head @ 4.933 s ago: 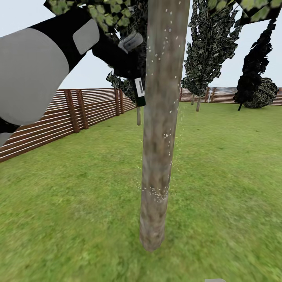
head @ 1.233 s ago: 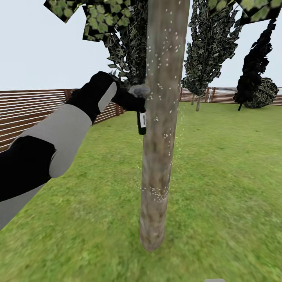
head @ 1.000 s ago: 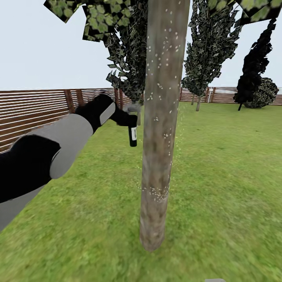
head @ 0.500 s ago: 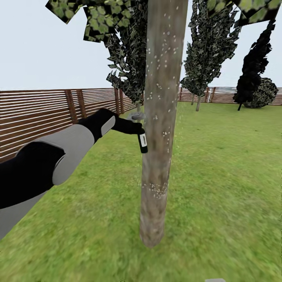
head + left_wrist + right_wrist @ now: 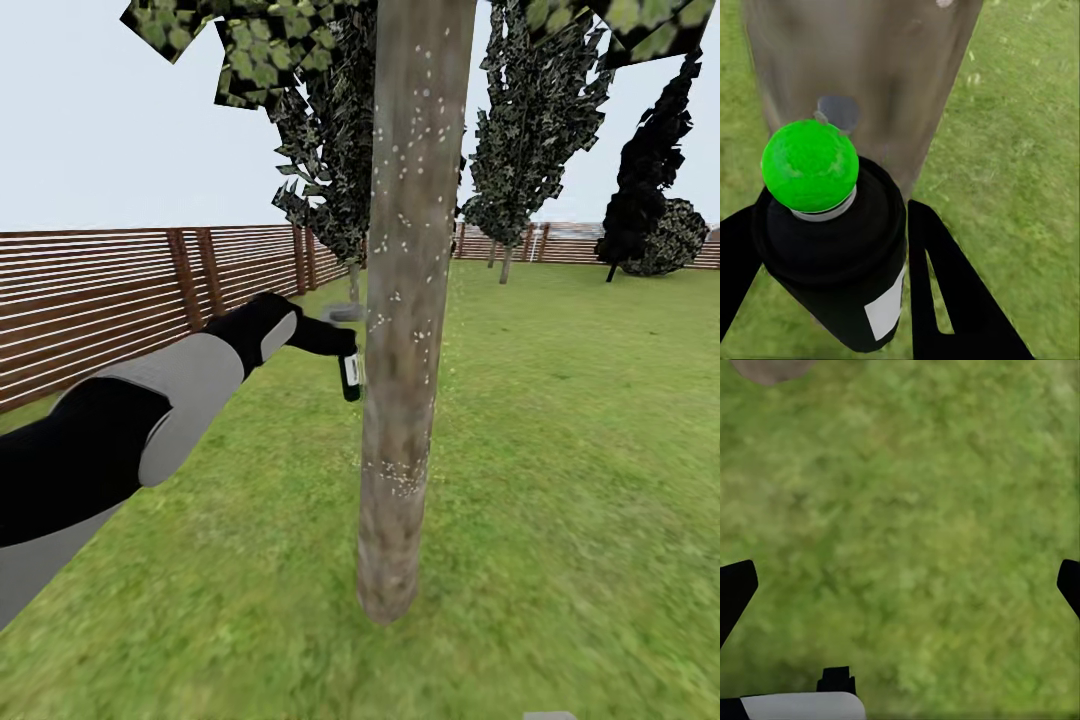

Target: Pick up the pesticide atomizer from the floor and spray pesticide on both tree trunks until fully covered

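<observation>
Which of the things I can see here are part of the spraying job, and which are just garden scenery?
Part of the job:
- pesticide atomizer, held in left gripper
- tree trunk
- white pesticide specks

Just scenery:
- wooden fence
- dark cypress-like trees
- round bush
- grass

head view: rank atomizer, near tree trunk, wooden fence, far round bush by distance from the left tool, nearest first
1. pesticide atomizer: held in the left tool.
2. tree trunk: just beyond the atomizer, speckled white.
3. wooden fence: behind the arm, on its left.
4. round bush: far right, by the back fence.
</observation>
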`<state>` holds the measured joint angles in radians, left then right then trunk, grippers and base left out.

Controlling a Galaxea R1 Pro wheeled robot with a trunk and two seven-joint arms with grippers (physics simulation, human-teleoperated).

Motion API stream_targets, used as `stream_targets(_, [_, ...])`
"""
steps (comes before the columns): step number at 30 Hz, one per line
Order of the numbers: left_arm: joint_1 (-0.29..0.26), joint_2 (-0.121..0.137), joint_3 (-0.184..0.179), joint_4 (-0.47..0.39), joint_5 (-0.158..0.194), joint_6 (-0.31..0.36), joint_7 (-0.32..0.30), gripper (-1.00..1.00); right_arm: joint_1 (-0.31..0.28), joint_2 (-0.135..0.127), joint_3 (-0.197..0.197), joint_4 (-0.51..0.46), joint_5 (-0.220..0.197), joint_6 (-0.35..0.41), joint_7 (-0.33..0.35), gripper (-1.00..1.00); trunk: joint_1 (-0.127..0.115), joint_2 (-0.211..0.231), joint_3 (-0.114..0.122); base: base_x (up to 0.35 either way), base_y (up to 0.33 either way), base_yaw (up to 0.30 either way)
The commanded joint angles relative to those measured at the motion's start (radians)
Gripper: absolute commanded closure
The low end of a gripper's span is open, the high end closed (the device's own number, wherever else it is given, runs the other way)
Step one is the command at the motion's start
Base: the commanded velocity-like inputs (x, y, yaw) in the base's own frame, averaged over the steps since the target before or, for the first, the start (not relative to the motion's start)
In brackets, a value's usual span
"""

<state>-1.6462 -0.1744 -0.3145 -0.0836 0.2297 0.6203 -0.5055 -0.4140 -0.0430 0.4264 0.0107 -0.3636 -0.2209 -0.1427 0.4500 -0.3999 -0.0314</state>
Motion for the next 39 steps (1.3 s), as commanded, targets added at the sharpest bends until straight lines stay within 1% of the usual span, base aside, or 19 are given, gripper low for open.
stream_targets(1, [0.001,0.0,0.005,-0.014,0.005,0.002,0.037,1.0,0.0,0.0,0.0,0.0,0.0,0.0,0.0,-1.0,0.0,0.0,0.0,0.0,0.0,0.0])
stream_targets(7, [0.001,0.0,0.005,-0.038,0.004,0.003,0.098,1.0,0.0,0.0,0.0,0.0,0.0,0.0,0.0,-1.0,0.0,0.0,0.0,0.0,0.0,0.0])
stream_targets(8, [0.001,0.0,0.005,-0.064,0.005,0.004,0.186,1.0,0.0,0.0,0.0,0.0,0.0,0.0,0.0,-1.0,0.0,0.0,0.0,0.0,0.0,0.0])
stream_targets(9, [0.001,0.0,0.006,-0.075,0.006,0.006,0.222,1.0,0.0,0.0,0.0,0.0,0.0,0.0,0.0,-1.0,0.0,0.0,0.0,0.0,0.0,0.0])
stream_targets(10, [0.001,0.0,0.006,-0.081,0.006,0.007,0.191,1.0,0.0,0.0,0.0,0.0,0.0,0.0,0.0,-1.0,0.0,0.0,0.0,0.0,0.0,0.0])
stream_targets(13, [0.0,0.0,0.009,-0.084,0.005,0.009,-0.099,1.0,0.0,0.0,0.0,0.0,0.0,0.0,0.0,-1.0,0.0,0.0,0.0,0.0,0.0,0.0])
stream_targets(15, [0.0,0.0,0.01,-0.083,0.003,0.01,-0.239,1.0,0.0,0.0,0.0,0.0,0.0,0.0,0.0,-1.0,0.0,0.0,0.0,0.0,0.0,0.0])
stream_targets(16, [0.001,0.0,0.01,-0.082,0.002,0.01,-0.282,1.0,0.0,0.0,0.0,0.0,0.0,0.0,0.0,-1.0,0.0,0.0,0.0,0.0,0.0,0.0])
stream_targets(19, [0.0,0.0,0.012,-0.088,0.002,0.009,-0.34,1.0,0.0,0.0,0.0,0.0,0.0,0.0,0.0,-1.0,0.0,0.0,0.0,0.0,0.0,0.0])
stream_targets(24, [0.001,0.0,0.012,-0.085,0.004,0.008,-0.351,1.0,0.0,0.0,0.0,0.0,0.0,0.0,0.0,-1.0,0.0,0.0,0.0,0.0,0.0,0.0])
stream_targets(25, [0.001,0.0,0.012,-0.081,0.004,0.009,-0.371,1.0,0.0,0.0,0.0,0.0,0.0,0.0,0.0,-1.0,0.0,0.0,0.0,0.0,0.0,0.0])
stream_targets(27, [0.001,0.0,0.012,-0.056,0.001,0.007,-0.467,1.0,0.0,0.0,0.0,0.0,0.0,0.0,0.0,-1.0,0.0,0.0,0.0,0.0,0.0,0.0])
stream_targets(29, [0.001,0.0,0.011,-0.003,-0.002,0.005,-0.493,1.0,0.0,0.0,0.0,0.0,0.0,0.0,0.0,-1.0,0.0,0.0,0.0,0.0,0.0,0.0])
stream_targets(31, [0.003,0.0,0.011,0.029,-0.006,0.003,-0.498,1.0,0.0,0.0,0.0,0.0,0.0,0.0,0.0,-1.0,0.0,0.0,0.0,0.0,0.0,0.0])
stream_targets(34, [0.038,0.0,0.012,0.049,-0.085,0.001,-0.417,1.0,0.0,0.0,0.0,0.0,0.0,0.0,0.0,-1.0,0.0,0.0,0.0,0.0,0.0,0.0])
stream_targets(36, [0.048,0.0,0.013,0.051,-0.101,0.0,-0.38,1.0,0.0,0.0,0.0,0.0,0.0,0.0,0.0,-1.0,0.0,0.0,0.0,0.0,0.0,0.0])
stream_targets(37, [0.05,0.0,0.015,0.051,-0.105,0.0,-0.343,1.0,0.0,0.0,0.0,0.0,0.0,0.0,0.0,-1.0,0.0,0.0,0.0,0.0,0.0,0.0])
stream_targets(38, [0.052,0.0,0.015,0.051,-0.105,0.0,-0.21,1.0,0.0,0.0,0.0,0.0,0.0,0.0,0.0,-1.0,0.0,0.0,0.0,0.0,0.0,0.0])
stream_targets(39, [0.052,0.0,0.016,0.051,-0.104,-0.001,-0.148,1.0,0.0,0.0,0.0,0.0,0.0,0.0,0.0,-1.0,0.0,0.0,0.0,0.0,0.0,0.0])
